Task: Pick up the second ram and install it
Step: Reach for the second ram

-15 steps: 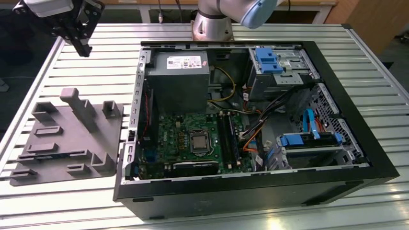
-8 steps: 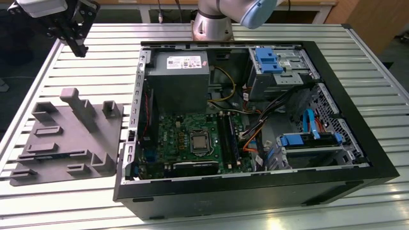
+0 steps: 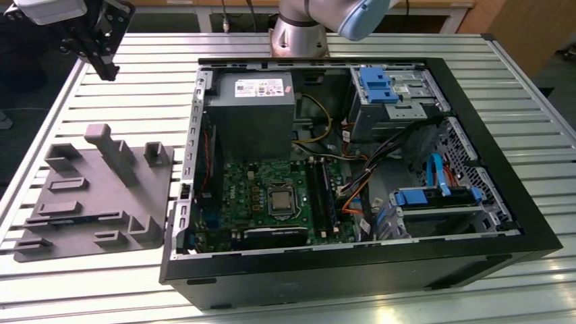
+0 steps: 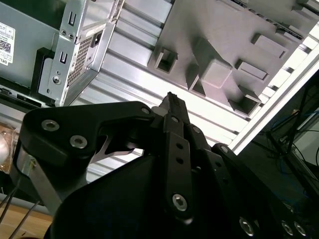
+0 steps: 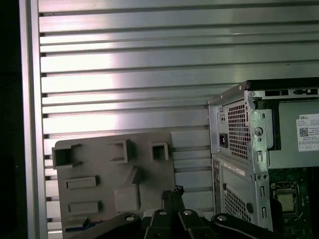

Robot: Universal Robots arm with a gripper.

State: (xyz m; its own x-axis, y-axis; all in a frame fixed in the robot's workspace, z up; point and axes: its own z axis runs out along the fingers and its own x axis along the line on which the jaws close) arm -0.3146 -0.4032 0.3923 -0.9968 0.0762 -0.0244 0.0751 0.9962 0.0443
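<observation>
While my black pincer (image 3: 108,70) hangs above the slatted aluminium tabletop (image 3: 153,88), fingers pressed together with nothing between them, the second ram (image 3: 74,217), a slim dark stick, lies on the grey plastic tray with raised blocks (image 3: 94,197), well apart from me and beside the open black computer case (image 3: 360,270).
</observation>
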